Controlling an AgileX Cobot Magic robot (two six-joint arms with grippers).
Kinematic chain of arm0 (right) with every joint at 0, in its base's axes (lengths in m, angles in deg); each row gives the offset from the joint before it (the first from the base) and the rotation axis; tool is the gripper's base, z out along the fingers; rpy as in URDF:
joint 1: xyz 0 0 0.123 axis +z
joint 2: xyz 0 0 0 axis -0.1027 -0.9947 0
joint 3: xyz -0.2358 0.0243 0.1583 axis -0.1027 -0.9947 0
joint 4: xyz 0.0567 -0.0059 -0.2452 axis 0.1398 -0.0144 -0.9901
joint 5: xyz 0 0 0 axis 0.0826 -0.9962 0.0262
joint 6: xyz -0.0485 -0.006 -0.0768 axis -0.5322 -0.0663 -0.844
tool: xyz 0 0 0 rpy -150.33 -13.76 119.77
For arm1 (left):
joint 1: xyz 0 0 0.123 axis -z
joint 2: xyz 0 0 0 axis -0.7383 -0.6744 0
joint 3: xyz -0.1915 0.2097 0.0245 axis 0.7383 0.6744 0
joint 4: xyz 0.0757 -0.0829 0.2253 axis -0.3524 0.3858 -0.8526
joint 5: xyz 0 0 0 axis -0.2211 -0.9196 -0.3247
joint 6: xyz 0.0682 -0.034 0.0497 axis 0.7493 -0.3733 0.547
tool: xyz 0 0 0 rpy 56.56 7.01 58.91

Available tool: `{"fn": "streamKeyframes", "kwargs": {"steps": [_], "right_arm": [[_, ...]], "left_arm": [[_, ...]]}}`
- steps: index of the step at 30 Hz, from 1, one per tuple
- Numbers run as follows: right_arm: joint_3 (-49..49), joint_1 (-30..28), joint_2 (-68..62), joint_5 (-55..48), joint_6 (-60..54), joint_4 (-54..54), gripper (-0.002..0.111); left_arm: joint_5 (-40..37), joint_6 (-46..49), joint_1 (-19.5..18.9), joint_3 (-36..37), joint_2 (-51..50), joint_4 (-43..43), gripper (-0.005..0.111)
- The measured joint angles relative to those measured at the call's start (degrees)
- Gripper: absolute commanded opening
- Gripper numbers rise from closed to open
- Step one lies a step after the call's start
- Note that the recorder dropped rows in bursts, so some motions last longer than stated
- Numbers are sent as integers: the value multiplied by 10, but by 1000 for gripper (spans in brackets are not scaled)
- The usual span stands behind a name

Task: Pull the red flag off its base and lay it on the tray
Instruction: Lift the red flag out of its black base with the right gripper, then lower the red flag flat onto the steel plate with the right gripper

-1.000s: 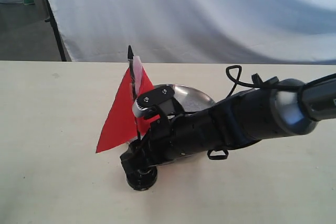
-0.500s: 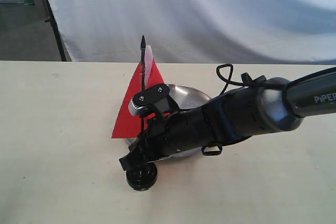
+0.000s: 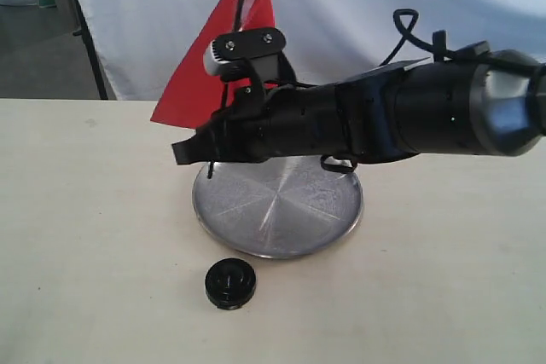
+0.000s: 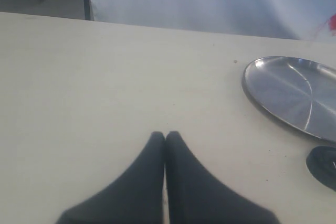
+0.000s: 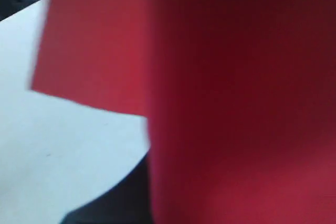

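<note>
The right gripper [image 3: 192, 150] is pinching in tight, its jaws drawn onto the thin black stick of the red flag [image 3: 213, 70]. The stick is running up through them with a short tail poking out underneath (the right wrist view is giving us mostly red cloth, so the exterior view is doing all the work). Above the jaws the cloth is fanning out toward the fingertip side, so that low grip on the stick is keeping the fingers off the fabric. Directly beneath the jaws the tray [image 3: 281, 210] is lying flat, which would explain why the arm is hanging level over it: the flag looks ready to be tipped over and laid down. Further out, lower than the jaws and just past the tray's rim, the base [image 3: 229, 283] is sitting alone on the table [image 3: 85, 253], centre hole showing and the stick plainly out of it. Well away from all that, the left gripper [image 4: 165, 138] is idling over the table with its jaws pressed together on nothing, apart from the tray and not crowding the drop.
</note>
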State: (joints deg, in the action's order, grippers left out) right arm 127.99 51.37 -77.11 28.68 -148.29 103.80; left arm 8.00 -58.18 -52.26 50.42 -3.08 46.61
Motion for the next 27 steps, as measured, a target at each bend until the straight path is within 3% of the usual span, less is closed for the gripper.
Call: {"fn": "streamKeyframes", "kwargs": {"steps": [3,10,14,22,24,27], "right_arm": [[1,-24,-18,7,40,0,0],[1,-106,-96,-109,119,6,0],[1,-125,-132,-149,126,7,3],[12,-130,-171,-154,126,7,47],[16,-130,-176,-155,126,7,52],[18,-130,-178,-155,126,7,52]], "left_arm": [[0,0,0,0,0,0,0],[0,0,0,0,0,0,0],[0,0,0,0,0,0,0],[0,0,0,0,0,0,0],[0,0,0,0,0,0,0],[0,0,0,0,0,0,0]]}}
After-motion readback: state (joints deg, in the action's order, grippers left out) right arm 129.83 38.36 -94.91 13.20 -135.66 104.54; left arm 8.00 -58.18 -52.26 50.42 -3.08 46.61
